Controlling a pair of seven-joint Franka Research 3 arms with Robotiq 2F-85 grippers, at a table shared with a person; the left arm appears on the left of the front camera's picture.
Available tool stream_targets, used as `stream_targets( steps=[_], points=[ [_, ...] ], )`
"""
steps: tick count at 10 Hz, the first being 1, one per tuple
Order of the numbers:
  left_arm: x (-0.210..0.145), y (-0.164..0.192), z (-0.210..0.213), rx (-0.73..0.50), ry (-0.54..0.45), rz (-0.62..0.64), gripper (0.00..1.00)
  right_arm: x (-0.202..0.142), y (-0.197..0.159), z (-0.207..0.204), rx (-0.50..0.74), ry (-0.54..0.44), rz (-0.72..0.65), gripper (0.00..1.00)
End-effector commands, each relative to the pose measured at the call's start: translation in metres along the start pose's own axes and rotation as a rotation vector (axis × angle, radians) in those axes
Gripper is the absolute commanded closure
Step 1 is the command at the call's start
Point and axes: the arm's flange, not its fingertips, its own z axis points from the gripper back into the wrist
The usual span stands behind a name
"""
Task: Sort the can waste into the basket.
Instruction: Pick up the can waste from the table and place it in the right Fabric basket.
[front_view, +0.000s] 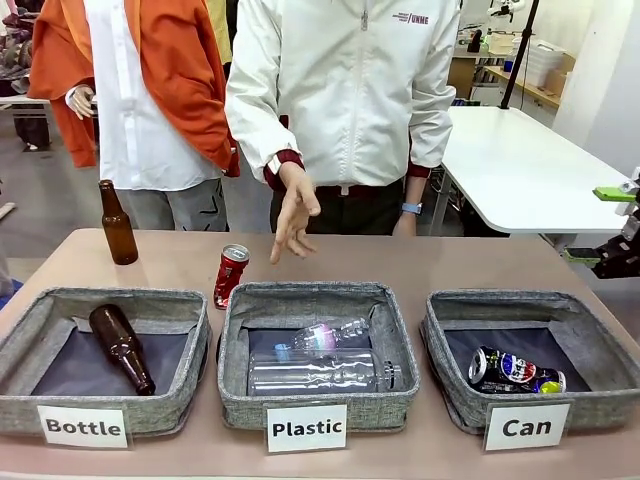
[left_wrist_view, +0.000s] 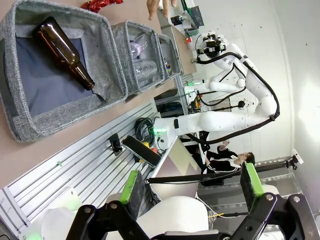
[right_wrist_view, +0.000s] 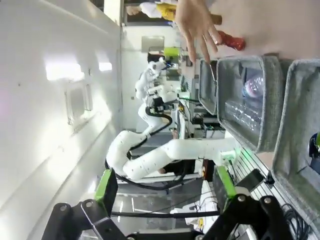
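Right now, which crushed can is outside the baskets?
The red crushed metal can, standing behind the grey fabric Plastic basket; the dark crushed can lies inside the Can basket.

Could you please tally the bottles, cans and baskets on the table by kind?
Brown glass bottles: 2, standing bottle, lying bottle
Clear plastic bottles: 2, upper plastic bottle, lower plastic bottle
Crushed cans: 2, red can, dark can
Grey baskets: 3, Bottle basket, Plastic basket, Can basket
Total: 9
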Motion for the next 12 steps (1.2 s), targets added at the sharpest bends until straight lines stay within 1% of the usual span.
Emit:
stream_targets(
  steps=[1, 10, 11, 12],
  points=[
    [0.000, -0.002, 0.001, -0.019, -0.009, -0.012, 0.00, -0.003, 0.002, 0.005, -0.011, 0.018, 0.033, 0.00],
    [0.000, -0.002, 0.001, -0.019, -0.009, -0.012, 0.00, -0.003, 0.002, 0.005, -0.011, 0.018, 0.033, 0.00],
    [0.000, 0.000, 0.000, 0.000, 0.000, 0.000, 0.00, -0.003, 0.002, 0.005, -0.011, 0.018, 0.033, 0.00],
    [0.031, -0.018, -0.025, 0.111, -0.010, -0.076, 0.00, -0.003, 0.002, 0.005, -0.011, 0.018, 0.033, 0.00]
  ],
)
